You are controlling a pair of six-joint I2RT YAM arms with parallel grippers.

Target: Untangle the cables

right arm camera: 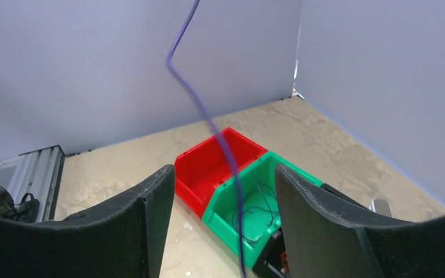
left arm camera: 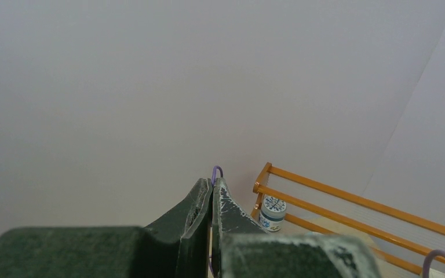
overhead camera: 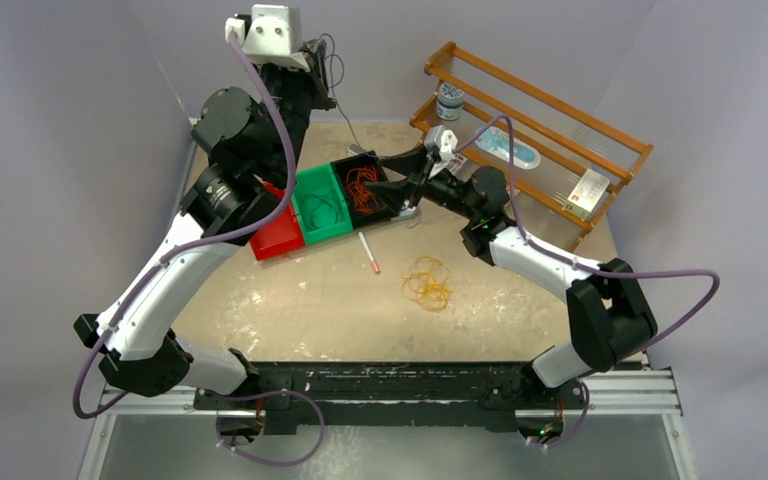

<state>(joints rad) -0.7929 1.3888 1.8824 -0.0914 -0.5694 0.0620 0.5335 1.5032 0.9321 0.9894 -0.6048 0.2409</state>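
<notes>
My left hand [left arm camera: 213, 184] is raised high above the far left corner of the table [overhead camera: 300, 310]. Its fingers are pressed together on a thin dark-purple cable [right arm camera: 189, 91], which hangs down toward the black bin. A loose loop of dark cable [overhead camera: 322, 207] lies in the green bin. The red bin [overhead camera: 278, 242] sits touching its left side and the black bin [overhead camera: 392, 205] touches its right, the row slanting toward the far edge. The black bin holds the red-orange cables [overhead camera: 363, 187]. My right hand [right arm camera: 225, 169] hovers at the black bin's right end with its fingers spread wide and nothing gripped. The yellow-orange coil [overhead camera: 427, 283] lies by itself on the table, well apart from the bins and closer to the near edge.
</notes>
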